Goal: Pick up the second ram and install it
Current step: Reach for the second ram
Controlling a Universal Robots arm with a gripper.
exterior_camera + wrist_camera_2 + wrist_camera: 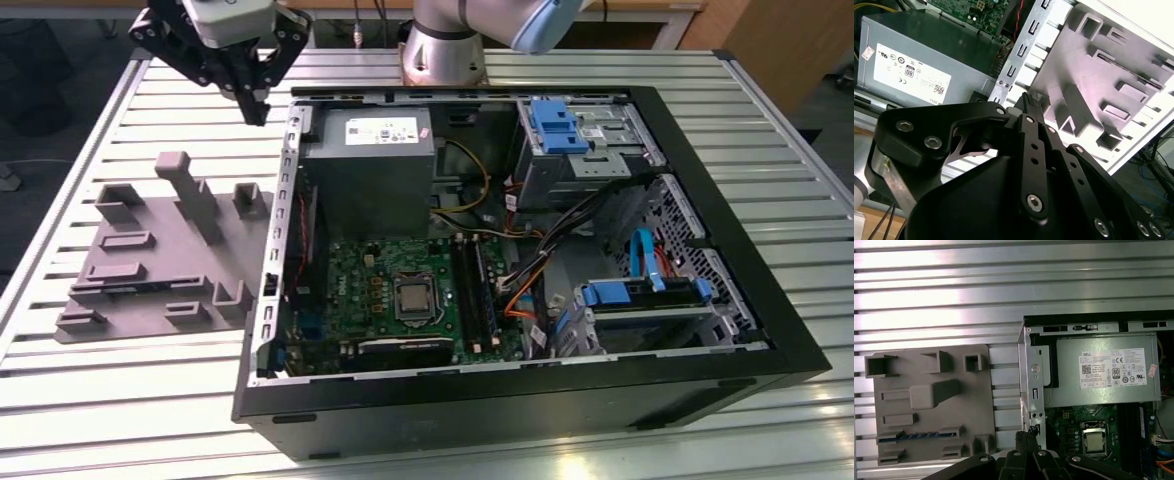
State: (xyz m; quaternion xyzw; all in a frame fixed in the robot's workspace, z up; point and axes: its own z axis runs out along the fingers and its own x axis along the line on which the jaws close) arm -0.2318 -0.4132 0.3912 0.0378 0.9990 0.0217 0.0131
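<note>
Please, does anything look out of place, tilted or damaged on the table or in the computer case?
Nothing stands out. The open computer case lies flat on the slatted table, the gray holder tray beside it, with the blue ram stick seated in a slot.

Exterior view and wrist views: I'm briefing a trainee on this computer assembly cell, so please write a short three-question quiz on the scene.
1. True or false: the hand is gripping the blue memory stick.
2. Where does the grey tray lie? A: to the exterior view's left of the computer case. B: to its right. C: inside it.
3. Which large grey box fills the case corner nearest the hand?
Key: 1 false, the stick lies in a tray slot; 2 A; 3 the power supply.
</note>
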